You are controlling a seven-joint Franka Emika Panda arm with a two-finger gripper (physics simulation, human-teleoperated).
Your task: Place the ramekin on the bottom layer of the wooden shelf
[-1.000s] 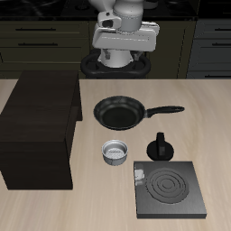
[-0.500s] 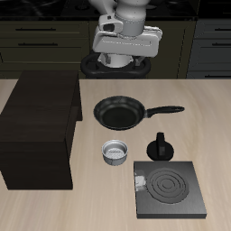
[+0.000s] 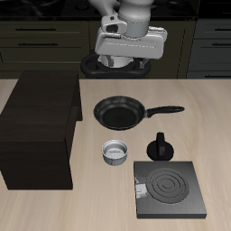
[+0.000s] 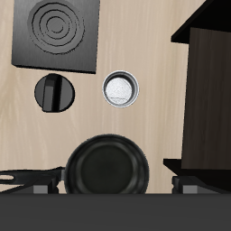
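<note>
- Exterior view: the gripper point(image 3: 127, 56) is held high above the table's back edge, well apart from every item. Whether its jaws are spread or pressed together cannot be told here.
- Exterior view: the ramekin point(image 3: 116, 152) is seen standing upright on the bare table, between the wooden shelf point(image 3: 40, 128) and the small black knobbed pot point(image 3: 161, 146), nearer the table's front edge than the frying pan point(image 3: 120, 114).
- Exterior view: the key relation is noted as follows: the ramekin lies forward of the gripper, beyond the frying pan, and far below it. A reach forward over the pan, followed by a descent, is judged necessary.
- Wrist view: the ramekin point(image 4: 121, 88) is shown empty and ungrasped, beside the shelf's open side but apart from it, with the knobbed pot point(image 4: 55, 93) on its other side and the stove plate point(image 4: 57, 34) beyond.
- Wrist view: the frying pan point(image 4: 106, 166) is seen closest to the camera; only dark finger parts are visible at the frame edge, and nothing is held between them.
</note>
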